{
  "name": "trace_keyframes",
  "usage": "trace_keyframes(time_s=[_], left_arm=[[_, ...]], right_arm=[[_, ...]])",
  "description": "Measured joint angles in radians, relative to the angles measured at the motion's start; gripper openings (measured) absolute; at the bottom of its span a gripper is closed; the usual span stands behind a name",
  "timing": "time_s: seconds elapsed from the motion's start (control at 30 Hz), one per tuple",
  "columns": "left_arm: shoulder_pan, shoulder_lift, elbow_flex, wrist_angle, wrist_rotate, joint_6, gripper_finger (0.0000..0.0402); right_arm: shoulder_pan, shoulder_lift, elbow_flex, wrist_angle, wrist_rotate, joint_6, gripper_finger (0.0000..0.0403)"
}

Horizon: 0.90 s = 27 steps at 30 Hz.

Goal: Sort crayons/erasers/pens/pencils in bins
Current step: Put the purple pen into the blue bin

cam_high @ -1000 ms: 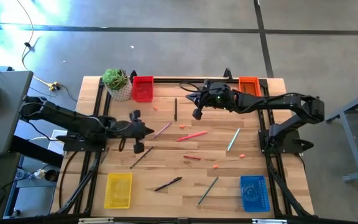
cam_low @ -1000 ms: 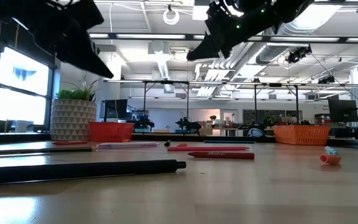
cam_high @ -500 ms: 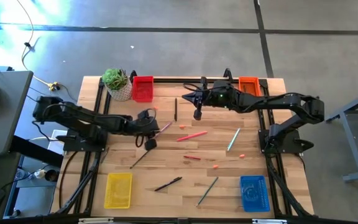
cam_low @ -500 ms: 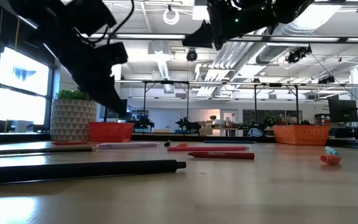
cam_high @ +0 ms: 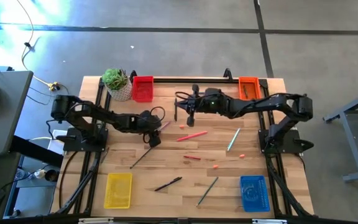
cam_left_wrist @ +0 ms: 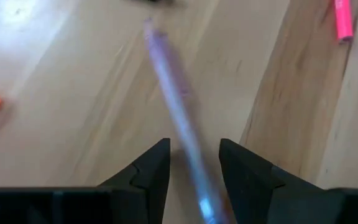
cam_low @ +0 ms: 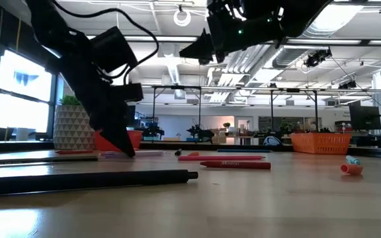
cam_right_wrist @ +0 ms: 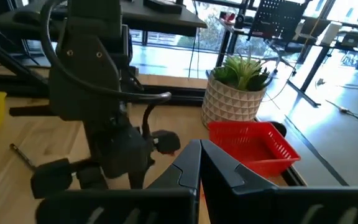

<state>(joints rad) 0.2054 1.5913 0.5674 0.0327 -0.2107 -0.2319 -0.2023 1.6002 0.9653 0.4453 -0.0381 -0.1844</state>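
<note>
A lilac pen (cam_high: 163, 129) lies flat on the wooden table (cam_high: 278, 149). My left gripper (cam_high: 153, 129) is low over it, open and pointing steeply down. In the left wrist view its fingers (cam_left_wrist: 194, 162) stand on either side of the pen (cam_left_wrist: 178, 118). My right gripper (cam_high: 189, 111) is shut with nothing between its fingers, and hovers high over the far middle, beside a dark pencil (cam_high: 175, 109). Short orange eraser caps lie loose. The bins stand at the corners: red (cam_high: 143, 88), orange (cam_high: 248, 86), yellow (cam_high: 118, 190), blue (cam_high: 254, 193). My left gripper straddles the lilac pen's shaft (cam_left_wrist: 191, 168) from above, slanting down, with the fingers across the pen, which lies flat on the table. I cannot tell whether either finger touches it.
A potted plant (cam_high: 117, 83) stands by the red bin. Loose on the table lie a pink stick (cam_high: 192, 135), a red stick (cam_high: 192, 157), a teal pen (cam_high: 233, 139), a black pen (cam_high: 168, 183), a grey-green pencil (cam_high: 207, 190) and a dark pencil (cam_high: 141, 157).
My left gripper has swung toward the table's right and far side and come down to the lilac pen, tipping more steeply down. My right gripper has drifted a little toward the table's left edge, staying shut and high.
</note>
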Motion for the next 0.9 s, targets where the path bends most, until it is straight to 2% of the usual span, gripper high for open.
trace_keyframes(time_s=[0.13, 0.3, 0.47, 0.77, 0.9], left_arm=[[0.006, 0.025, 0.002, 0.006, 0.049, 0.025, 0.0111], [0.003, 0.032, 0.003, 0.006, 0.06, 0.068, 0.006], [-0.007, 0.021, 0.002, -0.005, 0.062, 0.113, 0.0012], [-0.097, -0.049, -0.005, -0.09, -0.004, 0.112, 0.0011], [-0.145, -0.102, -0.008, -0.114, 0.0, 0.087, 0.001]], right_arm=[[0.023, -0.014, 0.0, 0.0, 0.005, -0.005, 0.0], [0.049, -0.014, 0.0, -0.026, 0.015, -0.007, 0.0], [0.085, -0.017, 0.0, -0.08, 0.098, 0.001, 0.0], [0.205, -0.078, 0.0, -0.225, 0.258, 0.017, 0.0], [0.265, -0.094, 0.001, -0.25, 0.329, 0.03, 0.0]])
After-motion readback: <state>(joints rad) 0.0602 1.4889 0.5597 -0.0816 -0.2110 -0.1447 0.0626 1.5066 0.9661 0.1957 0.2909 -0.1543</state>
